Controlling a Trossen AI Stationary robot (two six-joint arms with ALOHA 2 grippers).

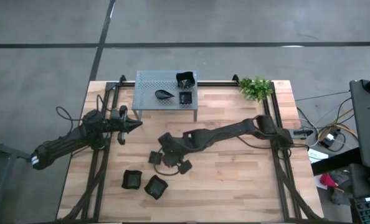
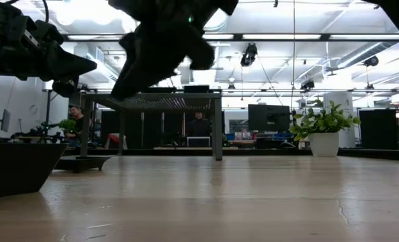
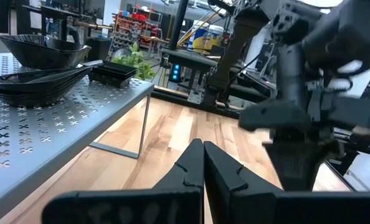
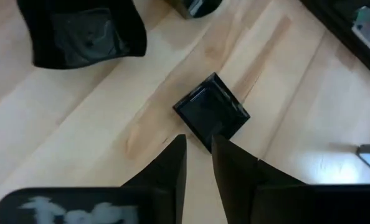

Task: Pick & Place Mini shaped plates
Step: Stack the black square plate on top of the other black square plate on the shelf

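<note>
Small black plates lie flat on the wooden table: two wavy-rimmed squares (image 1: 132, 179) (image 1: 156, 186) near the front and a small square (image 1: 184, 167). A teardrop dish (image 1: 164, 94), a small square (image 1: 185, 98) and a wavy bowl (image 1: 185, 79) rest on the grey perforated shelf (image 1: 147, 84). My right gripper (image 1: 167, 154) (image 4: 199, 148) hangs over the table's middle, part open above a small square plate (image 4: 211, 114). My left gripper (image 1: 137, 125) (image 3: 203, 163) is shut and holds nothing, in the air left of the shelf. My right gripper holds nothing between its two fingertips (image 4: 175, 152). The fingers come from above, pointing down. In the low view the gripper (image 2: 162, 40) is well above the tabletop.
A green plant (image 1: 255, 87) (image 2: 324, 128) stands at the table's far right corner. A wavy plate (image 4: 79, 34) lies close to the small square one. Another dark plate (image 2: 18, 168) sits near the low camera. People sit in the room beyond the table.
</note>
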